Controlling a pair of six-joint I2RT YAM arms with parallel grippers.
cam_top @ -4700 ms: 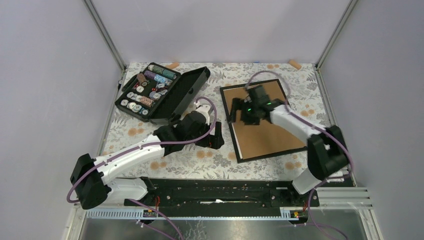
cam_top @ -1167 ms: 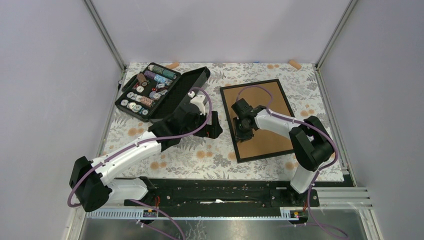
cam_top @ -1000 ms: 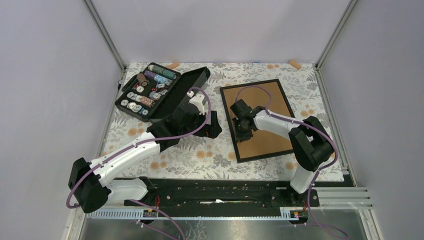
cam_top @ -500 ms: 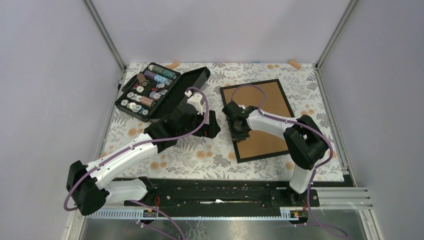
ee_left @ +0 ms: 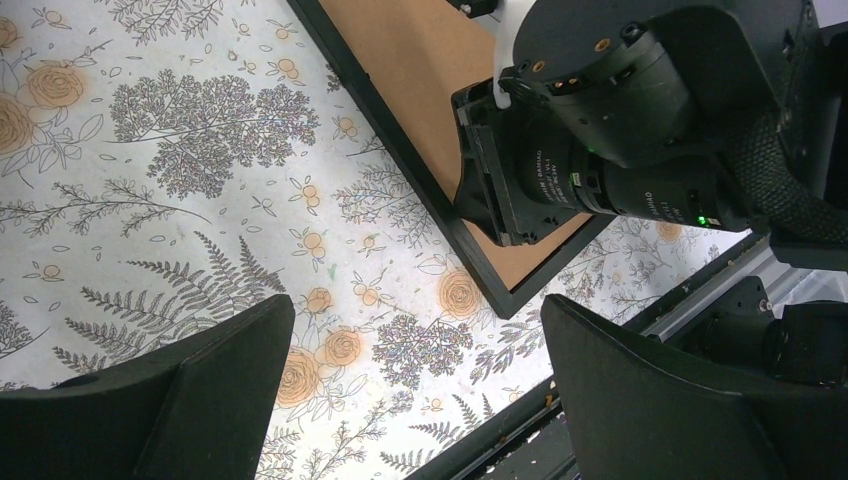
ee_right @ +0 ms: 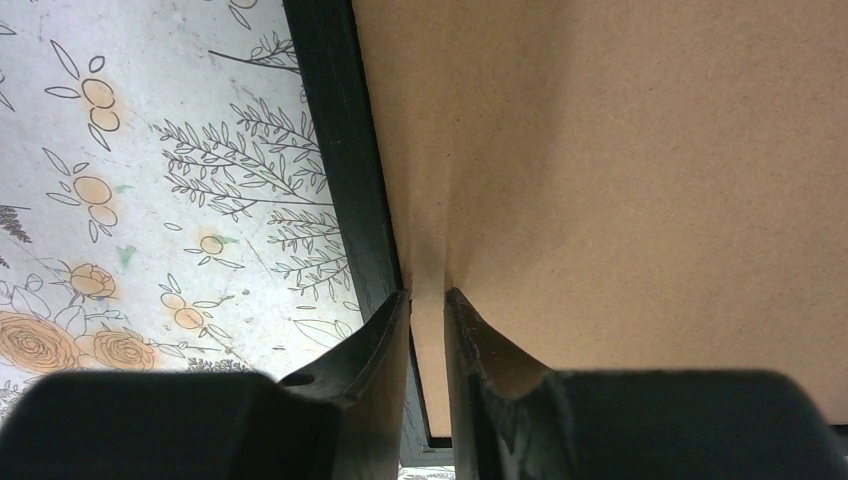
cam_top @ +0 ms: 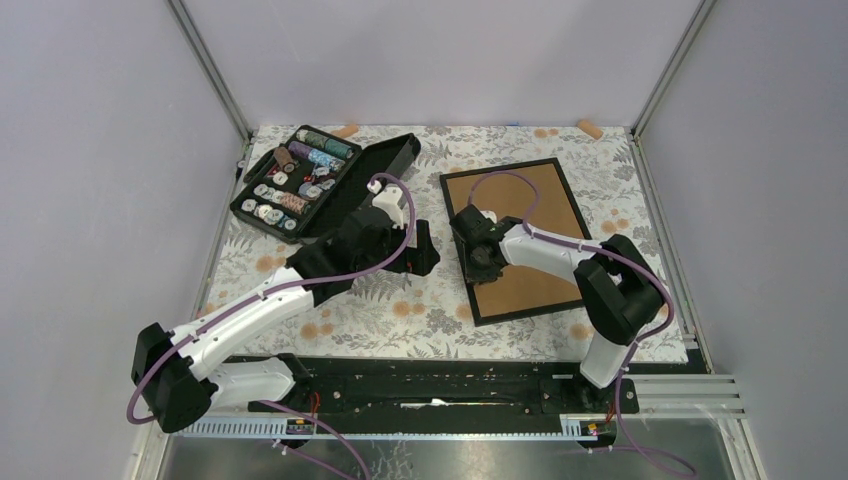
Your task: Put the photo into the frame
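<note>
The frame (cam_top: 555, 215) lies face down at right centre, a thin black rim around a brown board back. My right gripper (cam_top: 479, 263) is down at its left edge. In the right wrist view its fingertips (ee_right: 428, 300) stand a narrow slit apart, one over the black rim (ee_right: 340, 150), the other on the board (ee_right: 600, 150), which lies flat beneath the slit. My left gripper (cam_top: 424, 250) hovers wide open over the floral cloth just left of the frame, nothing between its fingers (ee_left: 418, 310). The frame's near corner (ee_left: 505, 295) shows there. The photo is out of view.
An open black case of thread spools (cam_top: 320, 185) sits at back left, close behind my left arm. Two small cork-like pieces (cam_top: 345, 130) (cam_top: 590, 127) lie along the back edge. Grey walls close in both sides, and a black rail (cam_top: 450, 385) runs along the near edge.
My right gripper has moved from the upper middle of the board down to the frame's left edge. The left gripper has drawn slightly back and stays wide open.
</note>
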